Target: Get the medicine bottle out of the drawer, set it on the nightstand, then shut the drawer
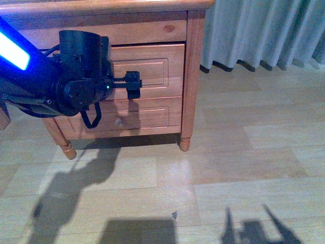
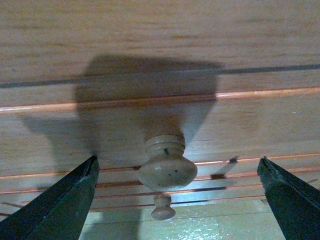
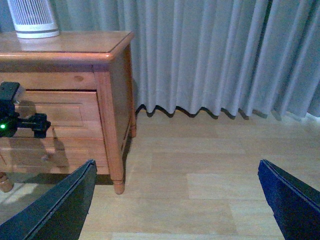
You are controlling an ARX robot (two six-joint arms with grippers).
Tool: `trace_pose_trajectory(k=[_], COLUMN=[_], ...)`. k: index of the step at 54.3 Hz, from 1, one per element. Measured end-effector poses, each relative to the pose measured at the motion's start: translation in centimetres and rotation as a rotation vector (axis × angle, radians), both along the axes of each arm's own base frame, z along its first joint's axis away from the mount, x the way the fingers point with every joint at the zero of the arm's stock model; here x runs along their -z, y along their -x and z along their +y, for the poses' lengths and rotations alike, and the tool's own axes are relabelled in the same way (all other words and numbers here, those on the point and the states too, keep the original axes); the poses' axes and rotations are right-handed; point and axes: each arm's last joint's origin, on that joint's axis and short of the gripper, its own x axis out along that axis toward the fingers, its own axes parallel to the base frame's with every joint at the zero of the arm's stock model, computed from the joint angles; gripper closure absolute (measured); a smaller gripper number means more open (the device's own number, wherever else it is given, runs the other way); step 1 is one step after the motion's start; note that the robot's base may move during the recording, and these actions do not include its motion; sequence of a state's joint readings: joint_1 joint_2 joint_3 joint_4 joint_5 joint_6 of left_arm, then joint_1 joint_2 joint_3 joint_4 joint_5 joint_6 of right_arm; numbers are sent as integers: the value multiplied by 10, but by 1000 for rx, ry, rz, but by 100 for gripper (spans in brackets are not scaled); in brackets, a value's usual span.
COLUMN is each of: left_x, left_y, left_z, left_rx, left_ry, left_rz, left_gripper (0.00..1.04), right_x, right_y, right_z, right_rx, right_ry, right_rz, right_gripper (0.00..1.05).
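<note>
Drawer knob [image 2: 167,167] sits between spread left gripper [image 2: 177,160] fingers, gap either side. Floor [image 1: 244,152] right of nightstand [image 1: 195,76] open; curtain [image 3: 210,50] behind.

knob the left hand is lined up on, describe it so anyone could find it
On the wooden nightstand, find the taller upper drawer. Its knob is the pale round one facing the open left hand; the other knob sits on the shallower front below.

A grey pleated curtain [image 3: 210,55] fills the upper right of the right wrist frame, reaching the pale plank floor [image 3: 210,175] below. A white slatted device [image 3: 31,19] stands at the upper left.
</note>
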State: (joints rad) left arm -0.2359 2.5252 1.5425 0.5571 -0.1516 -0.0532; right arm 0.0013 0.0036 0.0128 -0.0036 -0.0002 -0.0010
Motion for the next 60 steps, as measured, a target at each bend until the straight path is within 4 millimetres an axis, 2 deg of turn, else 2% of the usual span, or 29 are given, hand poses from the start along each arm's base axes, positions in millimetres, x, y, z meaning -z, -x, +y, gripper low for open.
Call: trace_pose_trajectory(k=[33, 44, 48, 56, 60], left_x=[-7, -13, -13, -15, -16], left_y=[-2, -3, -3, -2, -2], left_z=[4, 8, 10, 7, 6], left_rx=[-49, -69, -62, -41, -36], left_ry=[40, 37, 37, 30, 28], left_rz=[-15, -18, -13, -5, -4], left_gripper=[7, 36, 52, 74, 79], right_x=[0, 0, 0, 0, 0], right_y=[0, 0, 0, 0, 0], right_z=[0, 0, 0, 0, 0], right_rx=[0, 0, 0, 0, 0], right_ry=[0, 0, 0, 0, 0], right_rz=[0, 0, 0, 0, 0], right_gripper=[7, 7, 7, 7, 7])
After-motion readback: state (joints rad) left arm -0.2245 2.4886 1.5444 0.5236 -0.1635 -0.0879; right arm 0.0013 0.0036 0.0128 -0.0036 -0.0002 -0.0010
